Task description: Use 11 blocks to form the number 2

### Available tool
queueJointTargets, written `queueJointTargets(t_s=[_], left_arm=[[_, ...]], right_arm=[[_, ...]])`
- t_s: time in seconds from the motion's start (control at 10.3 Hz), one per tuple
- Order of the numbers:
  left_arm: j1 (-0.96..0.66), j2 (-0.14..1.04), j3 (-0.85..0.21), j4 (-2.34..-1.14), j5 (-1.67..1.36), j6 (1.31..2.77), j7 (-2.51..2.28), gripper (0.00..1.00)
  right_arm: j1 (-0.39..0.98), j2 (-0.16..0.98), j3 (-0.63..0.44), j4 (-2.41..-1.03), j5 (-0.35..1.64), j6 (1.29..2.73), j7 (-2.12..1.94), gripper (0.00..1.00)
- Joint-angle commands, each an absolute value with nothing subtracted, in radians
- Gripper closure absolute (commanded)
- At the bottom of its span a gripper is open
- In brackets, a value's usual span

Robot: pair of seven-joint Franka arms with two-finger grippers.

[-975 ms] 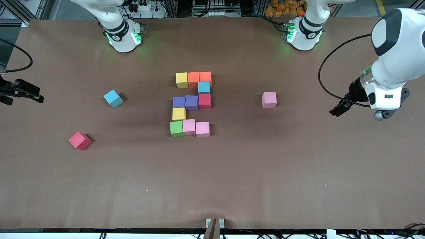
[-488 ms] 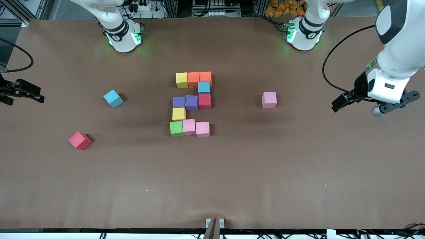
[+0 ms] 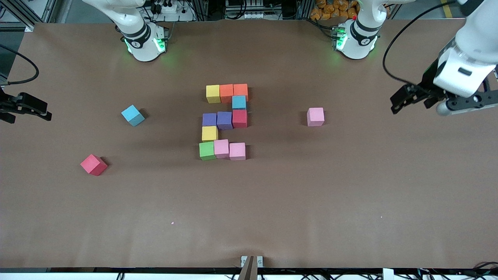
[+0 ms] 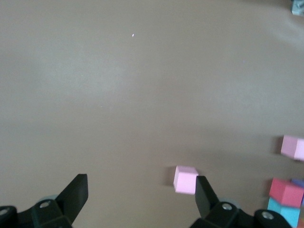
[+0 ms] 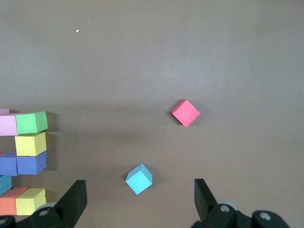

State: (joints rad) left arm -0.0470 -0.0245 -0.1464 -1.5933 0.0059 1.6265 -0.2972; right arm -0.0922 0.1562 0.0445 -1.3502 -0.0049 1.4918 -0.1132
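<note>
**Desk:** Where do the blocks stand on the brown surface (image 3: 350, 202)?

**Robot:** The number 2 (image 3: 225, 122) sits mid-surface, 11 cubes touching. Farthest from the front camera runs a row of 1 yellow block (image 3: 213, 93) and 2 orange blocks (image 3: 233, 92). A light blue block (image 3: 239, 102) comes next, under the orange at my left arm's end. Then a row of 2 purple blocks (image 3: 218, 119) and 1 red block (image 3: 239, 118). A second yellow block (image 3: 209, 133) follows at my right arm's end, and nearest the camera lie 1 green block (image 3: 207, 151) and 2 pink blocks (image 3: 229, 150).

**Desk:** And the loose ones?

**Robot:** 3 lie apart. A spare pink block (image 3: 315, 116) rests toward my left arm's end, level with the purple row. A spare light blue block (image 3: 132, 115) and a spare red block (image 3: 93, 165) rest toward my right arm's end, both turned askew, the red nearer the camera.

**Desk:** Your hands?

**Robot:** My left hand (image 3: 400, 102) hangs released and empty over the bare surface at my left arm's end, fingers (image 4: 76, 194) spread wide. My right hand (image 3: 39, 111) waits at the surface's edge on my right arm's end, also released, fingers (image 5: 76, 199) wide, holding nothing.
</note>
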Motion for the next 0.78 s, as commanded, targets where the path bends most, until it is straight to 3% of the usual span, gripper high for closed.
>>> queueJointTargets(t_s=[0.0, 0.68], left_arm=[[-0.035, -0.02, -0.158, -1.56, 0.041, 1.551, -0.131, 0.0], [-0.028, -0.028, -0.147, -1.5, 0.029, 1.551, -0.115, 0.0]], right_arm=[[-0.094, 0.147, 0.048, -1.348, -0.011, 1.489, -0.113, 0.0], [-0.097, 0.146, 0.046, -1.348, -0.015, 1.489, -0.115, 0.0]])
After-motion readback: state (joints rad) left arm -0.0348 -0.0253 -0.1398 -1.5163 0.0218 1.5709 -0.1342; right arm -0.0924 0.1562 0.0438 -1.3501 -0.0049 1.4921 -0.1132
